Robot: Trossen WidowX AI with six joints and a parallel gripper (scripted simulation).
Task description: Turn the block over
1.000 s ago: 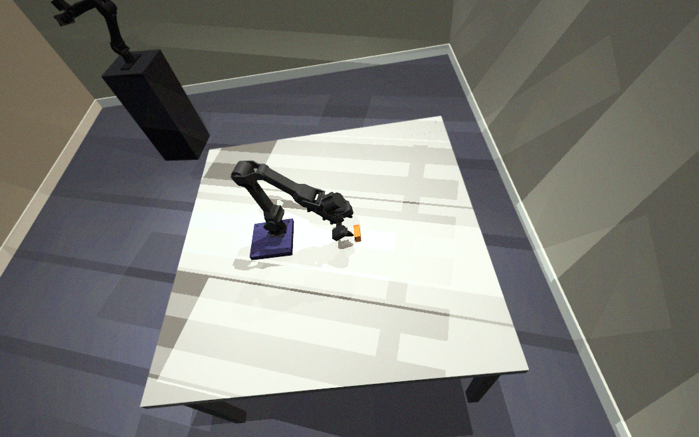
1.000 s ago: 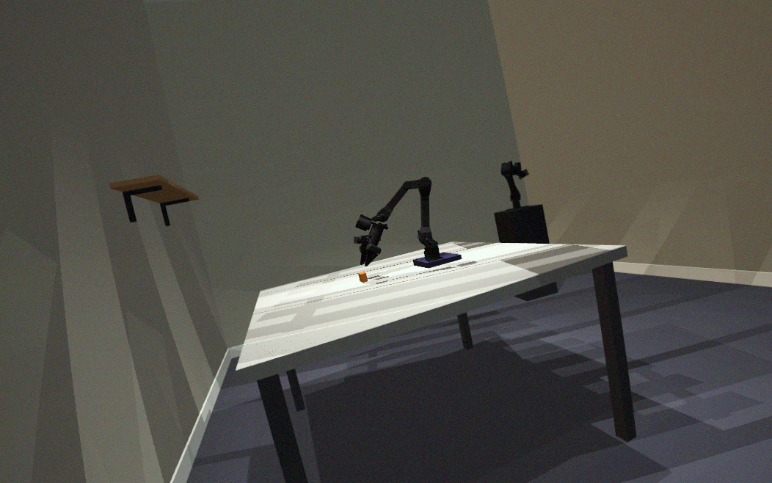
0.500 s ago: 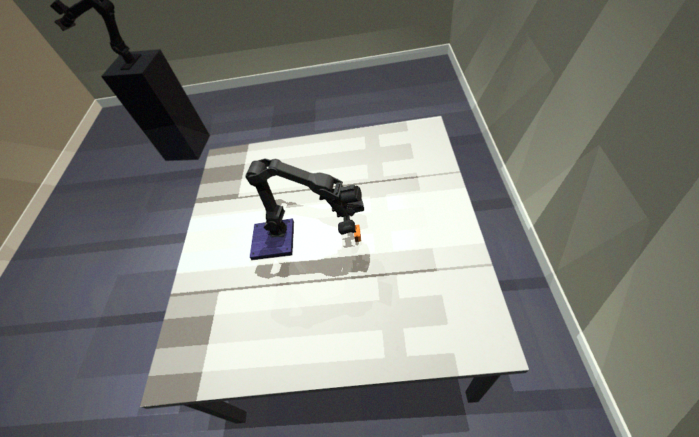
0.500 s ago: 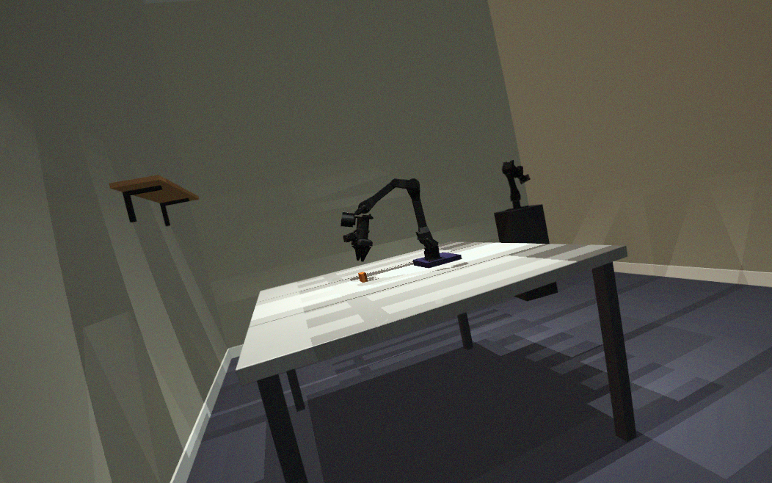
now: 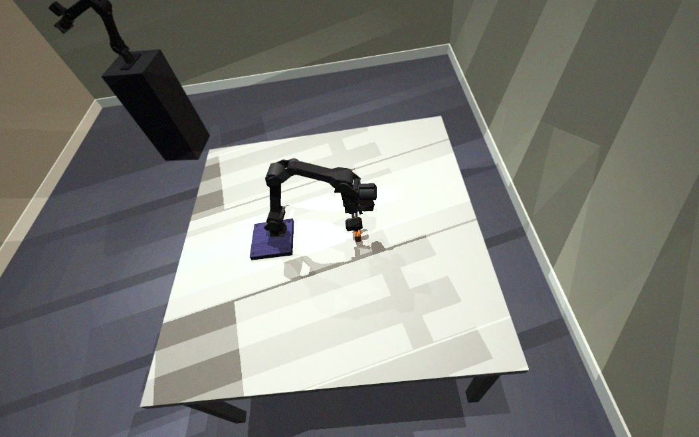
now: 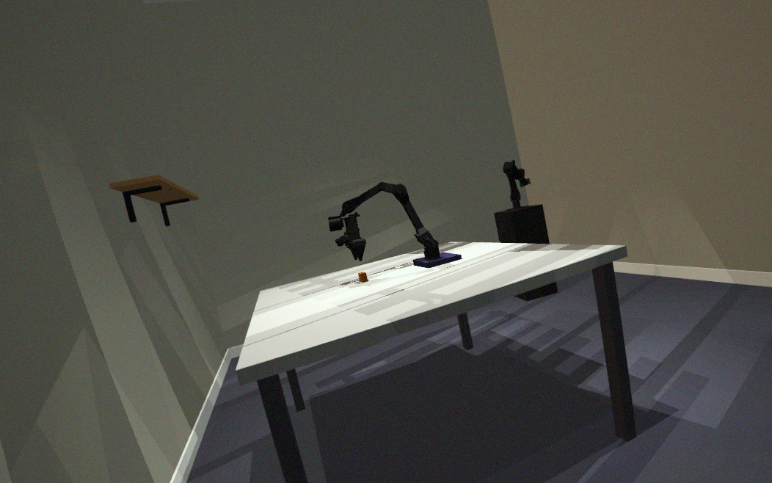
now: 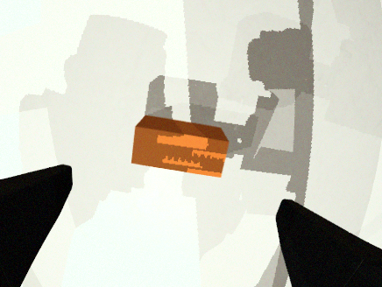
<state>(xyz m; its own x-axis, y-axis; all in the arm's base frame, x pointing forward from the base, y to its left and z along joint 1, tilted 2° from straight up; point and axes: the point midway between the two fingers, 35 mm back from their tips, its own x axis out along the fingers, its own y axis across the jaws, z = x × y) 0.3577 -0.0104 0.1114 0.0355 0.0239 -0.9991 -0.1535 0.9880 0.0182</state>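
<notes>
We hold our wide-spread black jaws above the small orange block, its long axis running roughly from one finger toward the other

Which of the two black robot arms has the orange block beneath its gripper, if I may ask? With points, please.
The one on the purple base plate [image 5: 260, 250] [image 6: 453, 257], not the pedestal.

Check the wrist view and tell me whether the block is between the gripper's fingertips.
No, the orange block sits on the table beyond the open gripper's fingertips.
</notes>
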